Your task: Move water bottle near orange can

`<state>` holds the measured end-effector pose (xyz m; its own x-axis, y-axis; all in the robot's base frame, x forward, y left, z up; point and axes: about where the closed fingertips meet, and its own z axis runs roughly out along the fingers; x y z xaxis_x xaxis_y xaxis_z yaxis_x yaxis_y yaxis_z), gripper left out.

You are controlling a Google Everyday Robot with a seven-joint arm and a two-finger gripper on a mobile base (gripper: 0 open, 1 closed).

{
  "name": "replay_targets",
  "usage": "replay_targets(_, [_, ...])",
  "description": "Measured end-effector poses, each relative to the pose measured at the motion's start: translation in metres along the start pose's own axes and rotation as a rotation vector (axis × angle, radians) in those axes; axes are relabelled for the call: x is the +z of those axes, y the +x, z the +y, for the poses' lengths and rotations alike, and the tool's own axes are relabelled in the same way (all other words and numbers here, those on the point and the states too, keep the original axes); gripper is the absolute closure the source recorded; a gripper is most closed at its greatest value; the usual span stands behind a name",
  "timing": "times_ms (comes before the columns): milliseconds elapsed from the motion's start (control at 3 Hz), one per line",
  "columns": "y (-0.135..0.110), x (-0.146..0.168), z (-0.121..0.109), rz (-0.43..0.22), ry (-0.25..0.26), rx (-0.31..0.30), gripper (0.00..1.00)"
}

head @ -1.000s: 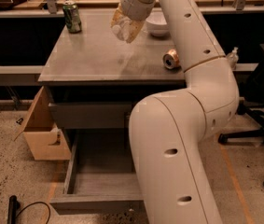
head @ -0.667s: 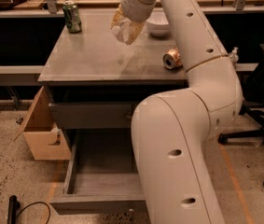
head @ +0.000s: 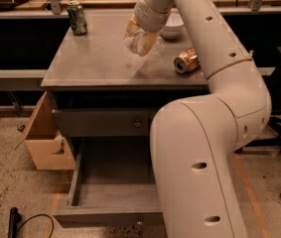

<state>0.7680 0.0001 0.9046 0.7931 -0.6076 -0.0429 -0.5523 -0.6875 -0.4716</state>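
Observation:
My gripper hangs over the middle of the grey table, opening to let go of the water bottle, a small clear bottle tilted just above the tabletop. The orange can lies on its side on the table to the right of the gripper, about a hand's width away, with its silver top facing front-left. My arm hides the table's right edge.
A dark green can stands at the table's back left corner. A white bowl sits behind the gripper. Below the table a drawer stands pulled open. A cardboard box sits on the floor at left.
My gripper with the bottle has moved a little to the right and forward, closer to the orange can. The cans and bowl have not moved.

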Motion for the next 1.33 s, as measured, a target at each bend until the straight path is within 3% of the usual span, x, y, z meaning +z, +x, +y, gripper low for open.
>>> replay_targets(667, [-0.001,0.017,0.039,-0.049,-0.082,0.095,0.38])
replay_targets(1000, [-0.004,0.02,0.048,-0.064,-0.097,0.114,0.15])
replay_targets(1333, [-0.007,0.022,0.052,-0.076,-0.103,0.117,0.0])
